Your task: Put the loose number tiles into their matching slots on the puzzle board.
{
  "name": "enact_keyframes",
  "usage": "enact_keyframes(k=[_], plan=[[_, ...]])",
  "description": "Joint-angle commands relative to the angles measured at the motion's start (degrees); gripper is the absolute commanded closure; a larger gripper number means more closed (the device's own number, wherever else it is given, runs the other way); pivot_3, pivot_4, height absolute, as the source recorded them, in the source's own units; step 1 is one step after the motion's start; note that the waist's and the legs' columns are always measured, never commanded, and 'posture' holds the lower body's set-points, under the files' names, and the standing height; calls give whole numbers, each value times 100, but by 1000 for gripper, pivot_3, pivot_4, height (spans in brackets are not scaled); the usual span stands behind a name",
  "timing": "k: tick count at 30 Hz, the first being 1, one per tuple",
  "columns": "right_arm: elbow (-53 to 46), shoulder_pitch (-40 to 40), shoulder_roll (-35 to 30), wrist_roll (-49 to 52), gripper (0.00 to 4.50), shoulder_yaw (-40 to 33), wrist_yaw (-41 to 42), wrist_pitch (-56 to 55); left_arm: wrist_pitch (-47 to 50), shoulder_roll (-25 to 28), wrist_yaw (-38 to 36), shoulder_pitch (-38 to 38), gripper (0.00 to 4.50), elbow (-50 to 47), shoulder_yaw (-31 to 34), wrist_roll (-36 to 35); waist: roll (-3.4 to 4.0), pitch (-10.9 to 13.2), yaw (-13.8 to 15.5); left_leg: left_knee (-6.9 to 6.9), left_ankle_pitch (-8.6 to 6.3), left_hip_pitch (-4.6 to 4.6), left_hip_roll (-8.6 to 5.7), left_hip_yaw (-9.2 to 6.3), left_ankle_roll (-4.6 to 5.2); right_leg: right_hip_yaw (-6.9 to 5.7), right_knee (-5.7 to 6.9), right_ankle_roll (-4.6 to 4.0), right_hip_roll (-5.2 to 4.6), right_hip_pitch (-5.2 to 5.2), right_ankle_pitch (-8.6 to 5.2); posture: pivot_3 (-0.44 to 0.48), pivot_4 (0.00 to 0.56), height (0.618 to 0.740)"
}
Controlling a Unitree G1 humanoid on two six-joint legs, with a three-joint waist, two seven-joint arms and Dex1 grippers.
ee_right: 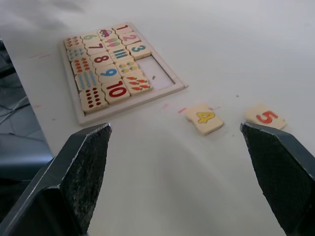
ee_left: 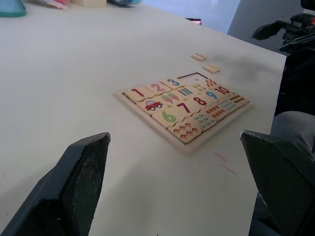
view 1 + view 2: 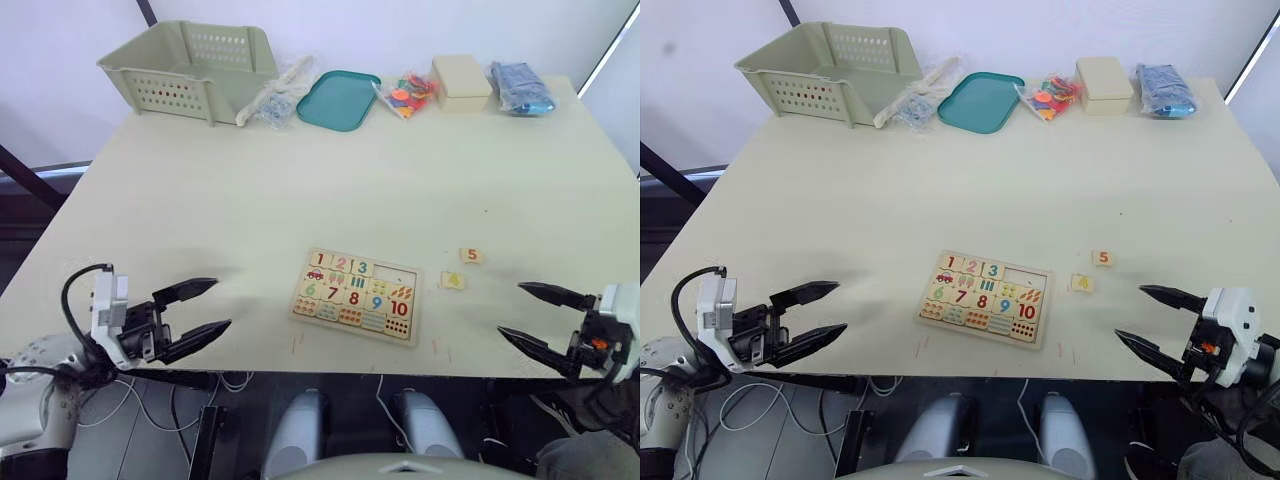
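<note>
Near the front edge of the pale worktop [image 3: 200,200] lies the puzzle board [image 3: 356,295], flat and slightly skewed, with tiles 1, 2 and 3 seated in its top row and the lower rows of numbers and counting pictures filled. The rest of that top row is an empty recess [image 1: 160,73], the bare slots for two tiles. Just off the board's right side sit the two loose number tiles: the yellow 4 tile [image 1: 204,118] close to the board's corner, and the red 5 tile [image 1: 266,117] a little beyond it, the two apart from each other and face up. The left end effector [image 3: 195,312] hovers at the worktop's near edge to the left of the board, its fingers spread wide with nothing between them. The right end effector [image 3: 532,314] hangs off the near right edge, likewise spread and empty, near the two tiles. Along the far edge stand a pale green basket [image 3: 190,68], a teal tray [image 3: 337,100], a bag of colourful pieces [image 3: 405,95], a cream box [image 3: 461,82] and a blue bag [image 3: 520,88].
</note>
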Motion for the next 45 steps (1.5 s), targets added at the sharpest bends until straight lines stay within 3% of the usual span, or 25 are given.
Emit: enact_keyframes(k=[1,12,19,25,45], plan=[[-90,-207,-133,77,118,1,-89,118,81,96,-9,-84,0,-264,-20,-74,0,0,0,0,0,0,0,0,0,0,0,0,0,0,0,0,150,740],[109,-903,-733,-320,118,576,154,234,272,282,-345,-374,0,-429,-207,-142,0,1,-5,1,0,0,-1,3,0,1,0,1,0,0,1,0,150,740],[762,-1645,-1037,-569,118,1088,407,215,343,224,-280,-560,0,-488,-306,-125,0,2,-8,5,0,-1,-3,1,0,0,2,1,0,0,1,0,150,740],[1138,-2110,-958,-692,118,1496,459,281,-86,35,-261,-591,0,-255,-222,-49,0,2,-6,5,0,-1,-3,1,0,0,3,1,-1,0,1,0,150,740],[2154,-3193,-678,-1435,118,2660,465,231,-53,340,-1209,-807,0,400,-334,-121,2,3,-16,10,0,-2,-5,0,0,0,8,1,0,-1,2,0,150,740]])
